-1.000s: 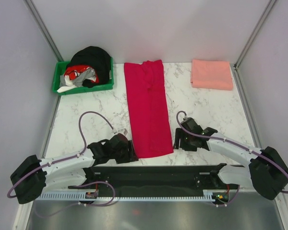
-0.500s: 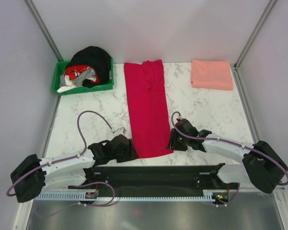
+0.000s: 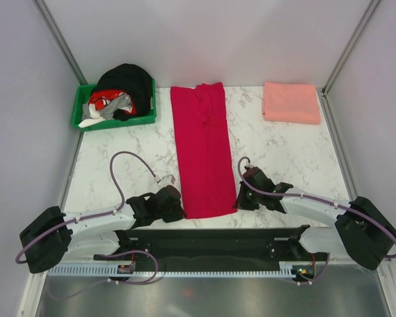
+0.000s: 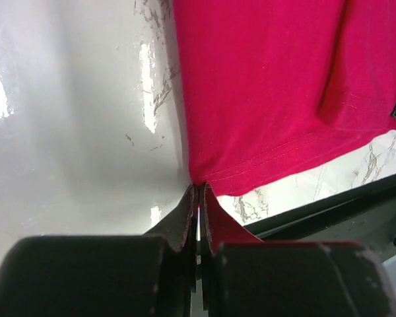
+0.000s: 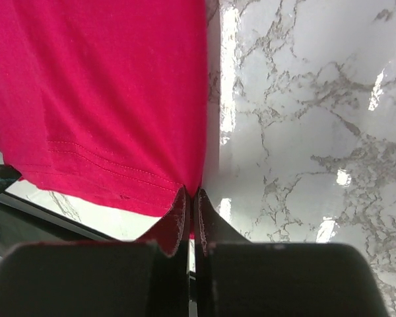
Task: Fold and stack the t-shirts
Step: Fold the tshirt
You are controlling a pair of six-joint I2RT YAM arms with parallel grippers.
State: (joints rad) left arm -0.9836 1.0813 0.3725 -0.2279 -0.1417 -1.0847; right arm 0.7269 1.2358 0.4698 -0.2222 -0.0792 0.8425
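Note:
A crimson red t-shirt (image 3: 202, 148) lies as a long folded strip down the middle of the marble table, its hem toward me. My left gripper (image 3: 179, 211) is shut on the hem's near-left corner (image 4: 199, 179). On the other side my right gripper (image 3: 238, 199) is shut on the near-right corner (image 5: 195, 188). Both corners sit pinched between the fingertips in the wrist views (image 4: 198, 188) (image 5: 191, 193). A pale salmon pink t-shirt (image 3: 291, 102) rests folded at the far right, apart from both grippers.
A green bin (image 3: 114, 107) heaped with black, red and grey cloth stands at the far left corner. Grey walls and metal posts close in the table on three sides. A black rail (image 3: 211, 241) runs along the near edge between the arm bases.
Both grippers slid inward to the red shirt's near corners and went from open to shut on them. The shirt itself has not shifted.

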